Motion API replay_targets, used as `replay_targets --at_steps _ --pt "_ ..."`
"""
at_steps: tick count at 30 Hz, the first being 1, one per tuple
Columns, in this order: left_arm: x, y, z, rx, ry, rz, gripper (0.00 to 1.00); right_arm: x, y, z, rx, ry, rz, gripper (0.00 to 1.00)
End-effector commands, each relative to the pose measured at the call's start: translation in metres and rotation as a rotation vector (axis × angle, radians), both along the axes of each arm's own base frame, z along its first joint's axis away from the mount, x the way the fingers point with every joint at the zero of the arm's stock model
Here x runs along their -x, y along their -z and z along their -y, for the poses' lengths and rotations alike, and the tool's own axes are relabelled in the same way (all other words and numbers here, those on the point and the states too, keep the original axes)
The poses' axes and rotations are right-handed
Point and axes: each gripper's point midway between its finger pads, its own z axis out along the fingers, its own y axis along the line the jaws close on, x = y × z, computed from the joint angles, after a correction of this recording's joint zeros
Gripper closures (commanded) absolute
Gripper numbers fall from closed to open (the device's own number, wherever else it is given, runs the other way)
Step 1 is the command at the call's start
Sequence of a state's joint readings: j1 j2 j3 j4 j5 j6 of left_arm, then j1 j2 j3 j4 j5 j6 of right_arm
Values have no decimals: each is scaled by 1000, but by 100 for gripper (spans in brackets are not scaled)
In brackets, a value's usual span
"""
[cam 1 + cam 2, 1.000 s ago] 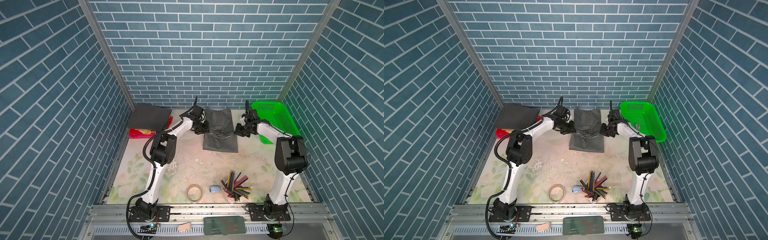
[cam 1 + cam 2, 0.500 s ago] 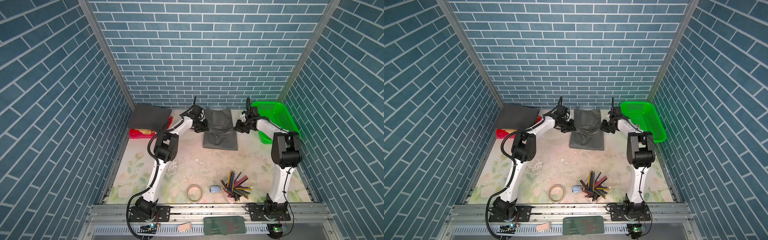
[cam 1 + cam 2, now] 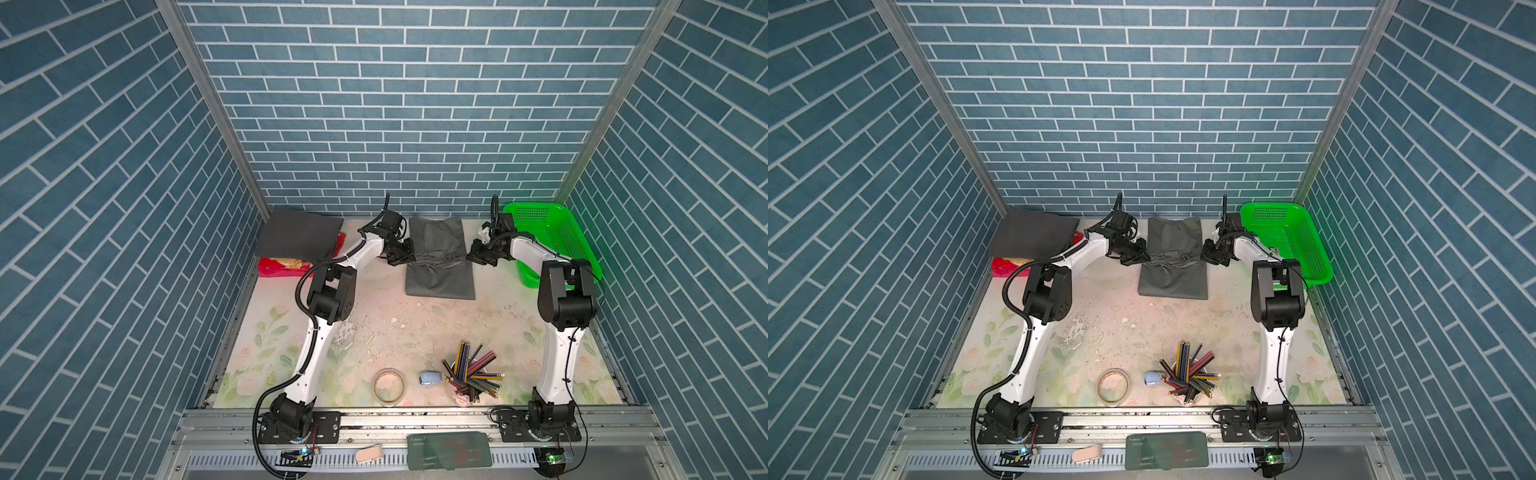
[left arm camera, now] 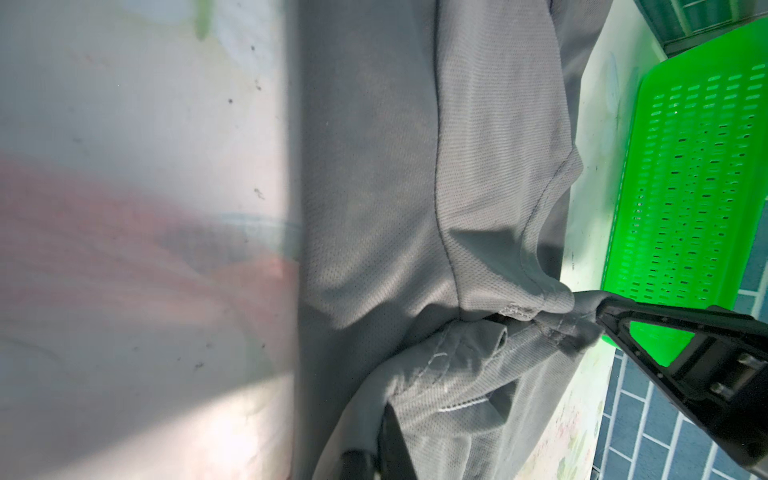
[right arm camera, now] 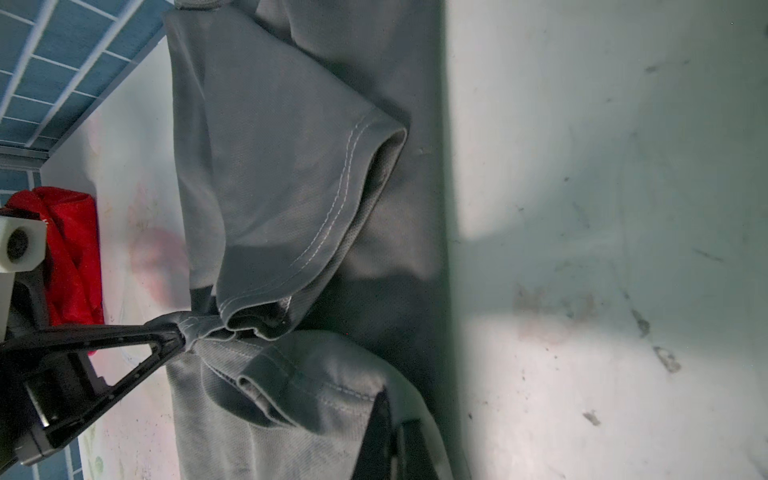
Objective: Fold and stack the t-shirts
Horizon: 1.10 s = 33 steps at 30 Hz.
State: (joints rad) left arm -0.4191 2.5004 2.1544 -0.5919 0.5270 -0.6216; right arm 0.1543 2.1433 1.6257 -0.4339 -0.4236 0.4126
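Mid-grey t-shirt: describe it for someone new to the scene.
Below the blue brick back wall, beside the green plastic mesh basket, lies the mid-grey cloth t-shirt. Unlike the darker charcoal folded shirt at far left, it is pinched at its sides by the left gripper and right gripper.

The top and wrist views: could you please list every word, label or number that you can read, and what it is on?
Nothing can be read for certain.
Dark green panel on the front rail: a small pale marking near its left end, too small to read.
Grey t-shirt: no print shows.
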Motion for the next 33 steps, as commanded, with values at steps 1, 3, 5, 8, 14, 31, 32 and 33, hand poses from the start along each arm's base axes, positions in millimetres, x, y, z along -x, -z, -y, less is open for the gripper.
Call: replay_targets --at_steps 1,3,5,8,14,31,32,33 --pt "-6 -1 0 16 -6 7 100 -4 -2 1 3 -21 14 100" --pt "-6 1 1 23 -5 0 100 -5 0 2 4 -18 13 100" --pt "-6 2 1 29 -8 -3 100 -5 1 1 -3 -19 12 100" --pt "-7 2 4 45 -5 -2 100 -6 6 0 -5 -17 5 100" --pt "-5 -8 15 115 24 -10 57 -10 4 4 -13 -12 12 81" --pt "36 -102 12 387 -12 61 14 41 -68 -33 -269 -30 144 22" --pt "42 -107 12 439 -32 66 14 45 -66 -40 -283 -36 141 21" --pt "49 -111 15 488 -44 68 14 50 -62 -47 -301 -42 134 21"
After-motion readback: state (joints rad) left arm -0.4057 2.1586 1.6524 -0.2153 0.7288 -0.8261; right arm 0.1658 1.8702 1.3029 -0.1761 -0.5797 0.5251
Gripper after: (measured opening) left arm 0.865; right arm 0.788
